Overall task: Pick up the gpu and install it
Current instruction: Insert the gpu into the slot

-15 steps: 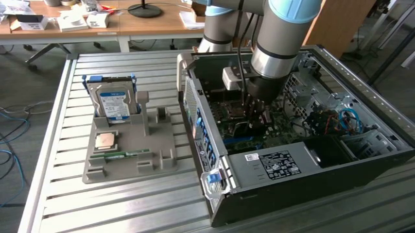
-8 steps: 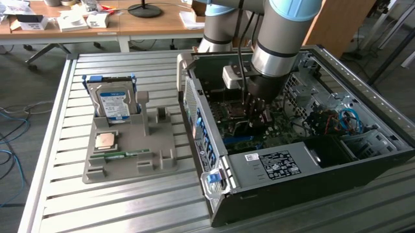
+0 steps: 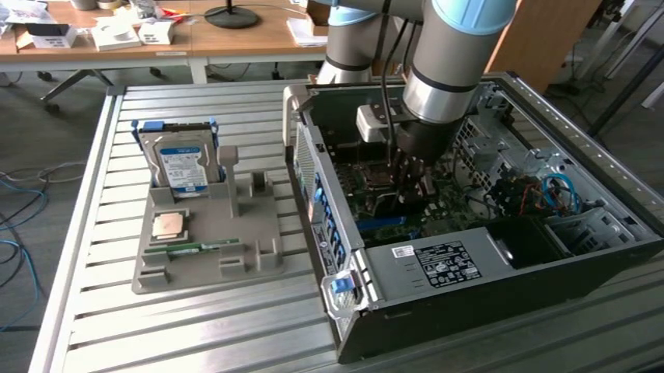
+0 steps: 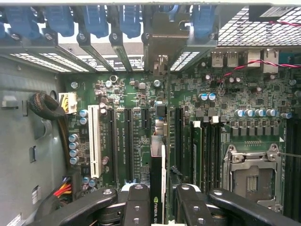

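Note:
In the wrist view my gripper [image 4: 160, 193] is shut on the gpu [image 4: 157, 165], a thin dark card seen edge-on with a green logo near the black fingers [image 4: 136, 205]. The card stands upright over the green motherboard [image 4: 235, 89], its far end with the metal bracket reaching the rear slot openings [image 4: 160, 66]. It lies in line with the long black expansion slots [image 4: 128, 141]; whether it is seated I cannot tell. In the exterior view the gripper [image 3: 410, 190] is down inside the open computer case [image 3: 467, 256], above the motherboard.
A grey holder tray [image 3: 207, 264] at the exterior view's left carries the silver hard drive [image 3: 185, 159], a CPU [image 3: 169, 225] and a green memory stick [image 3: 192, 249]. Inside the case are the CPU socket [image 4: 251, 172], cables [image 4: 47, 106] and blue slot latches [image 4: 94, 19].

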Robot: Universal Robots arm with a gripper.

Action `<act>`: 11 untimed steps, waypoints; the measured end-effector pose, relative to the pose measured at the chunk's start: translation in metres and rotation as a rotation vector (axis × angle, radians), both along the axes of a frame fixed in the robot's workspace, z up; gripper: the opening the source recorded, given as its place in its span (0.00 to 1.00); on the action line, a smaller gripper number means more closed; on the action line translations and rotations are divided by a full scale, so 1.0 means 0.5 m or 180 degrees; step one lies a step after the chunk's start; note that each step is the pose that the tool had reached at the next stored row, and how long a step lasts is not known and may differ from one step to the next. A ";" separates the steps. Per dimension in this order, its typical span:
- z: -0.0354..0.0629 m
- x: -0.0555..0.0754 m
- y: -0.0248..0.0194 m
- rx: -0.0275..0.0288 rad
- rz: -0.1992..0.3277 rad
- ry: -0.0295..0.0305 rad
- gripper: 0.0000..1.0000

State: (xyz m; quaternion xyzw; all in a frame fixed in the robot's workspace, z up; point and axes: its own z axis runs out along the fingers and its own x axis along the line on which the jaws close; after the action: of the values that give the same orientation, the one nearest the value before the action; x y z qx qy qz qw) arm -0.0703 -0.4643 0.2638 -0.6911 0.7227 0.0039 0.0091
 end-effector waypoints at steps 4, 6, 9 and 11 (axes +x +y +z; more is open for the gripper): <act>0.000 0.000 0.0000 -0.0008 0.0000 0.0000 0.26; 0.000 0.000 0.0000 -0.0008 0.0000 0.0000 0.26; 0.000 0.000 0.0000 -0.0009 -0.0002 0.0000 0.26; -0.001 0.000 0.0001 -0.0008 -0.0004 0.0000 0.26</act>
State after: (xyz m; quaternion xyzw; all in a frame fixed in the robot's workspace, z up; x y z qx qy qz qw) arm -0.0706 -0.4642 0.2635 -0.6906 0.7232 0.0030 0.0081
